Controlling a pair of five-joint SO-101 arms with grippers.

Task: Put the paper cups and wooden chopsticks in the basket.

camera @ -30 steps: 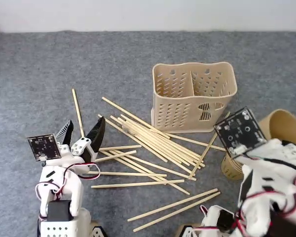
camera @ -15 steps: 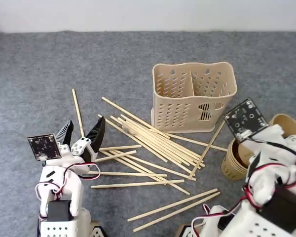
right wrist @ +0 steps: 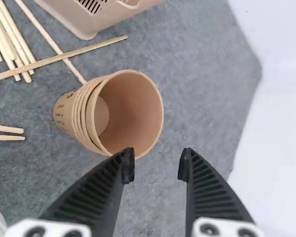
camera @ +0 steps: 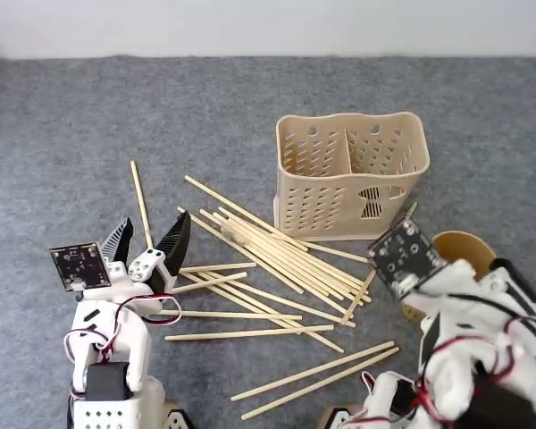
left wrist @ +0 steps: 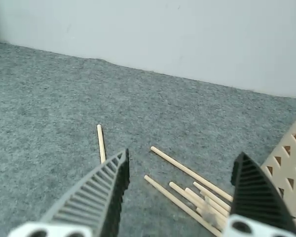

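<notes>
While the right gripper point(right wrist: 156, 155) hovers with jaws parted and empty just off the rim of the nested paper cups point(right wrist: 116, 111), standing beside the basket point(camera: 350, 179), one finger should slip inside that rim before closing. The left gripper point(camera: 154, 221) hangs open near scattered wooden chopsticks point(camera: 277, 250).

Parted jaws near the rim of nested paper cups point(right wrist: 116, 114)

The right pincer point(right wrist: 156, 159) has lowered over the paper cups point(right wrist: 119, 112).

Grey carpet-like table covering point(camera: 89, 116), plain pale wall point(camera: 268, 27) along its far edge, even lighting
</notes>
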